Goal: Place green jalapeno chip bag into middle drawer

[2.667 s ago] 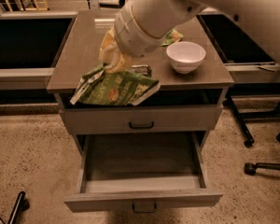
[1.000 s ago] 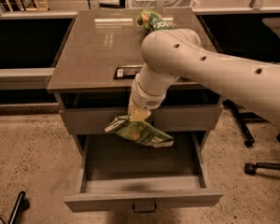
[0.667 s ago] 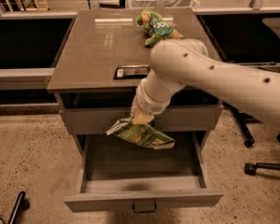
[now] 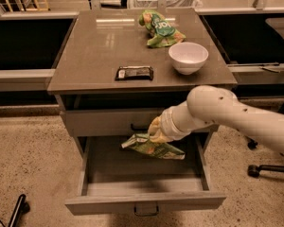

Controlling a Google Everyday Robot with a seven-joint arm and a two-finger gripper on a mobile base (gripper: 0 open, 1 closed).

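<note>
Grey drawer (image 4: 146, 201), end effector (image 4: 156, 130) above, gripping bag (image 4: 155, 148) (print illegible)

Green jalapeno chip bag (image 4: 154, 147): pale green, whitish edges, yellow-orange print; claw (image 4: 154, 134) yellowish-tan, clamped on bag's top, just above open middle drawer (image 4: 144, 203); drawer plain grey, bar handle (image 4: 146, 212) dark; upper drawer front (image 4: 104, 121) same grey; arm (image 4: 236, 115) off-white, few small dark dots; table (image 4: 92, 51) top brown-grey, glossy; bowl (image 4: 188, 56) plain white; crumpled bag (image 4: 159, 28) at back bright green, white lettering; snack bar wrapper (image 4: 135, 73) black, pale print; floor (image 4: 28, 155) beige, speckled.
</note>
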